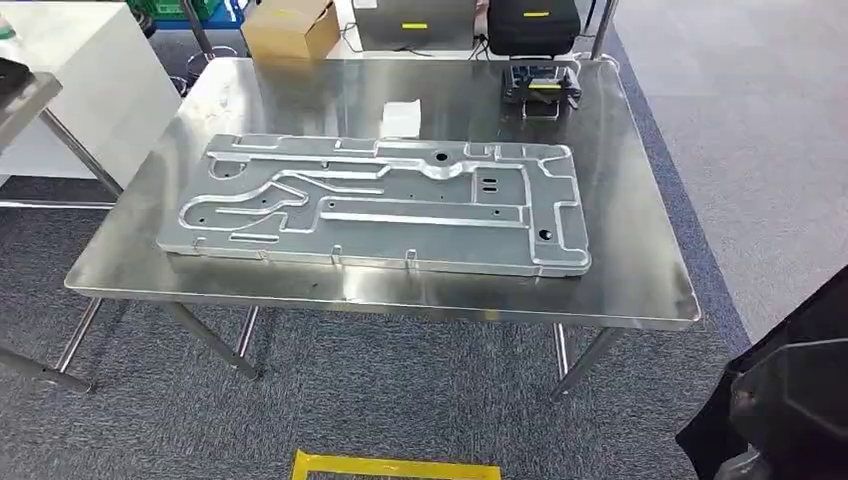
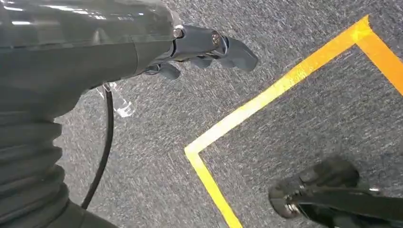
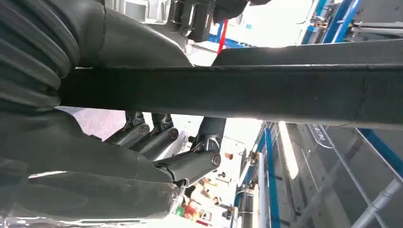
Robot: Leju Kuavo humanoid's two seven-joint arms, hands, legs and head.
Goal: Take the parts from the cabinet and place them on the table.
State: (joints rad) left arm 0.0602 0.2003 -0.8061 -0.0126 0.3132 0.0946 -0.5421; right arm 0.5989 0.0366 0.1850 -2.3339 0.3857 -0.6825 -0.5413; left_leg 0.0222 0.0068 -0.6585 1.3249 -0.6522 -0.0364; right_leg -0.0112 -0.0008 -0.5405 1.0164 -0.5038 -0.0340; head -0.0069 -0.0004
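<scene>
- From the head view I look down on a polished steel table [image 1: 640,270] with slim metal legs, standing on grey speckled carpet.
- One part [image 1: 380,205] already lies flat across the middle of the tabletop: a long, thin, pale-grey metal plate, machined with raised ribs, curving channels, round holes and small tabs along its near edge.
- I judge that plate stiff and fairly heavy for its thickness, with smooth faces that could slide on the shiny table; its edges look crisp, so I would take hold at a long edge or a thick rim, not the thin inner ribs.
- In the right wrist view my right hand [image 3: 157,142] has its dark fingers wrapped under a flat black slab-like part [image 3: 228,90], thumb side on the opposite face. It looks rigid and matt. I cannot tell its full size or weight.
- In the head view a dark shape at the lower right corner [image 1: 790,400] is probably that same load, held low beside me and well apart from the table.
- In the left wrist view my left hand [image 2: 199,50] hangs over carpet, fingers loosely curled and holding nothing, near a corner of yellow floor tape [image 2: 266,95].
- At the table's far edge sit a small black device [image 1: 541,82] and a white paper slip [image 1: 402,117]; a cardboard box [image 1: 292,27] stands beyond.
</scene>
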